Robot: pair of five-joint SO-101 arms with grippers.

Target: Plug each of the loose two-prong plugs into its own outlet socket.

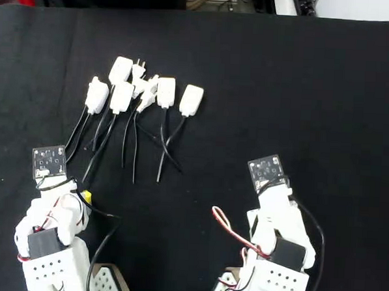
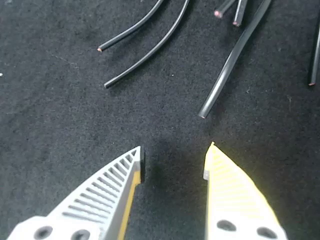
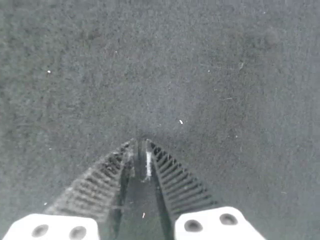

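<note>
Black cloth covers the counter (image 1: pixel 328 94). At its far left lies a cluster of white outlet sockets (image 1: pixel 191 100) with the loose two-prong plugs (image 1: pixel 145 91) touching among them, their black wires (image 1: pixel 163 144) trailing toward the arms. The left end effector (image 2: pixel 174 160) stands open over bare cloth, near the cut wire ends (image 2: pixel 106 85). The right end effector (image 3: pixel 141 147) is closed on nothing, well apart from the cluster.
</note>
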